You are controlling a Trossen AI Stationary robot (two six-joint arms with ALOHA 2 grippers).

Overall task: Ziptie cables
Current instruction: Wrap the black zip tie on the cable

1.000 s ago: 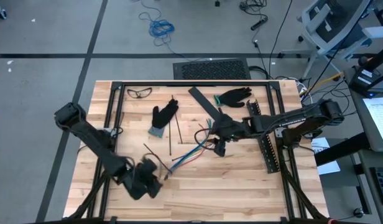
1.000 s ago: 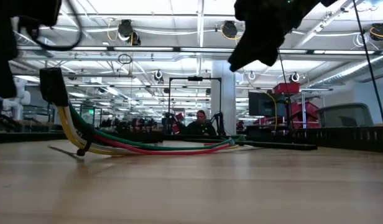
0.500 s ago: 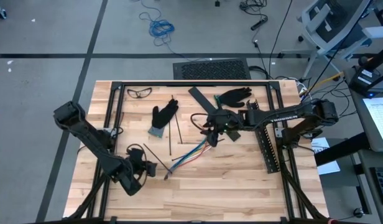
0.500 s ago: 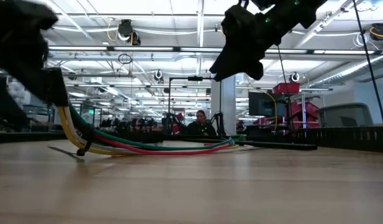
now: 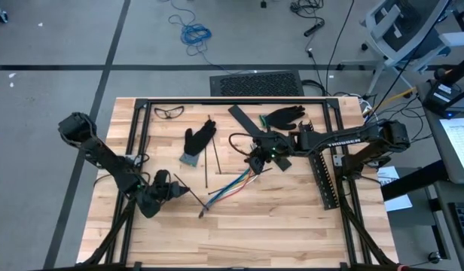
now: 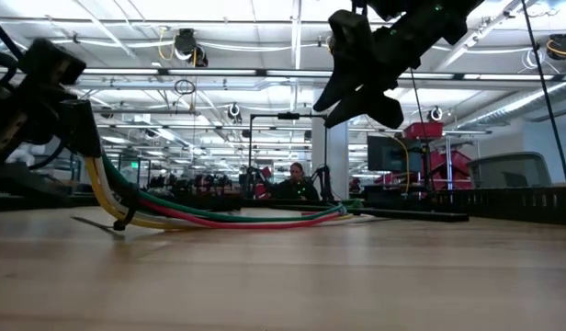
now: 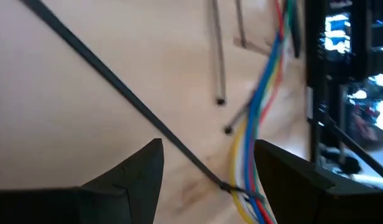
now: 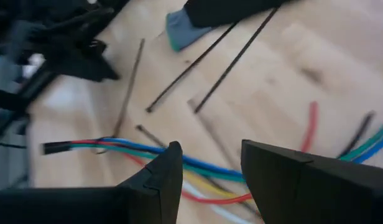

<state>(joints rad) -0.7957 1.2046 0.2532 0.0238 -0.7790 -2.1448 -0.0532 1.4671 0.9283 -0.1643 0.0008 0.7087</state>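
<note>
On the wooden table (image 5: 292, 226), yellow, blue, green, red and white cables (image 5: 233, 185) lie fanned between 2 empty grippers, left gripper (image 7: 207, 171) and right gripper (image 8: 207, 163), jaws apart.

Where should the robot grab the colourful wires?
Probably near the middle of the wires, coming straight down from above. They lie flat on the table side by side in one thin bunch there, so open fingers could close across all of them at once. At the far end they spread apart, which would make them harder to catch together.
</note>
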